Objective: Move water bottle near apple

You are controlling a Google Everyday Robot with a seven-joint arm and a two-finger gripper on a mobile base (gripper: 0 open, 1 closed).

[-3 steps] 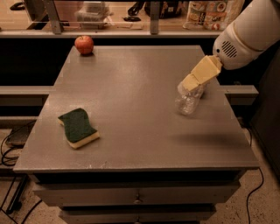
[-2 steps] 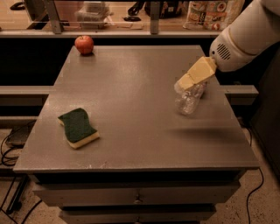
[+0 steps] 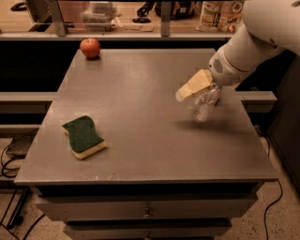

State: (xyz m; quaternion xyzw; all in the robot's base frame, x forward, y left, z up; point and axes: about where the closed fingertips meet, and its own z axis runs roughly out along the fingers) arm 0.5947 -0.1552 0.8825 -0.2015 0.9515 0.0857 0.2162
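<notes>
The water bottle [image 3: 204,106], clear and crinkled, stands at the right of the grey table [image 3: 140,93], its neck up under my wrist and its base on the tabletop, with a shadow below it. My gripper [image 3: 197,90] is open at the bottle's upper part; one tan finger [image 3: 191,86] points down-left in front of it. The cap is hidden by the gripper. The red apple [image 3: 90,48] sits at the table's far left corner, far from the bottle.
A green-and-yellow sponge [image 3: 84,137] lies at the front left of the table. A shelf with containers [image 3: 220,14] runs behind the table's far edge. Drawers [image 3: 147,213] are below the front edge, and cables [image 3: 11,154] lie on the floor at left.
The gripper has shifted a little left and down. The bottle, upright on the table before, still stands there under the open gripper.
</notes>
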